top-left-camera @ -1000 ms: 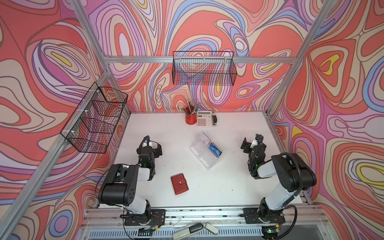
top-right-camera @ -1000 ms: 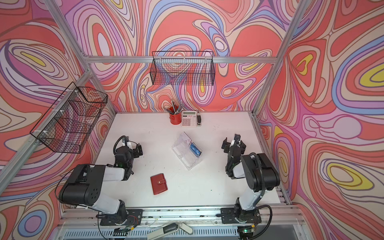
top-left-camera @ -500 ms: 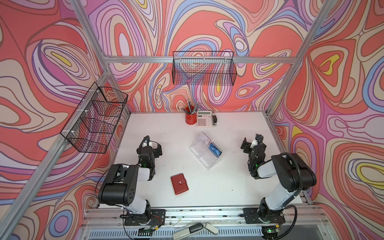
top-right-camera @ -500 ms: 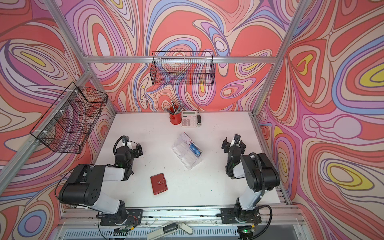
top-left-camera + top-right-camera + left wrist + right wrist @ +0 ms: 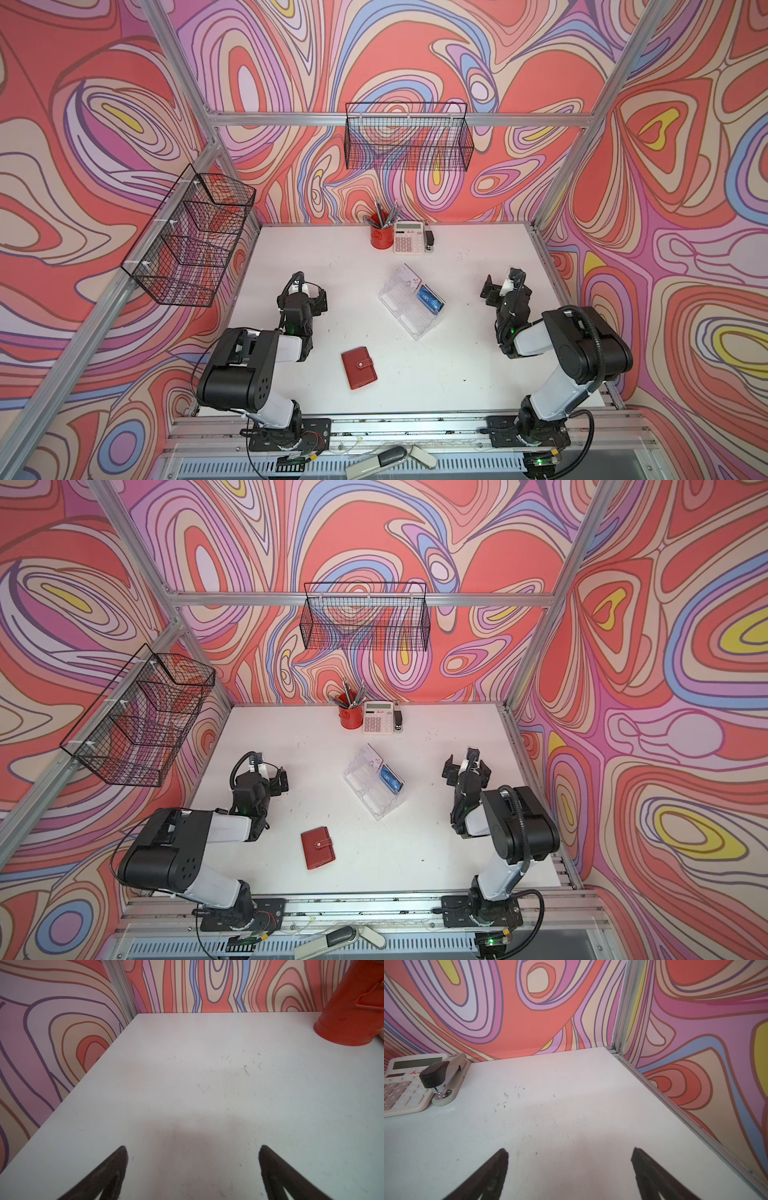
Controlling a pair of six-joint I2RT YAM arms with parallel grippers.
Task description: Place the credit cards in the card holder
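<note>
A clear plastic card holder [image 5: 409, 309] [image 5: 372, 791] lies at the middle of the white table [image 5: 457, 374] in both top views. One blue credit card [image 5: 430, 299] [image 5: 391, 780] stands in its right side. A shut red wallet [image 5: 359, 368] [image 5: 318, 848] lies nearer the front. My left gripper [image 5: 309, 291] [image 5: 192, 1153] rests low at the left, open, with only bare table between its fingers. My right gripper [image 5: 503, 286] [image 5: 569, 1155] rests low at the right, open and empty too. Both are well away from the holder and the wallet.
At the back edge stand a red pen cup [image 5: 381, 237] [image 5: 353, 1012], a calculator [image 5: 409, 237] [image 5: 402, 1084] and a stapler [image 5: 430, 241] [image 5: 444, 1078]. Black wire baskets hang on the back wall [image 5: 409, 141] and the left wall [image 5: 191, 245].
</note>
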